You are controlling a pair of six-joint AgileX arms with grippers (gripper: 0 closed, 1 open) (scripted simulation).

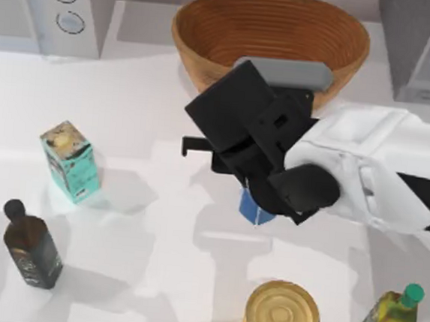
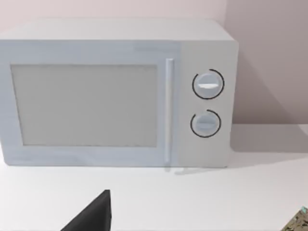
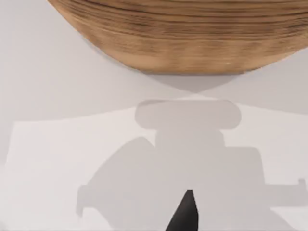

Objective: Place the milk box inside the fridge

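Milk box (image 1: pixel 254 207): a small blue patch of it shows beneath the right arm's black wrist, mid-worktop, just in front of the wooden bowl (image 1: pixel 271 38). Right gripper (image 1: pixel 253 198) hangs directly over the box, its body hiding the carton and the fingers alike, so whether it is spread or pinching the carton cannot be told (the right wrist view gives a dark finger tip, bare worktop (image 3: pixel 57 144) and the bowl's wall). Fridge (image 1: pixel 424 47) stands at the far right corner, well apart from the box. Risks, as judged: a grip taken off-centre could tip or drop the carton in transit; a low carry toward the fridge could clip the bowl's rim. Left gripper (image 2: pixel 91 216) is parked at the left, facing the microwave (image 2: pixel 115 91); its opening cannot be told.
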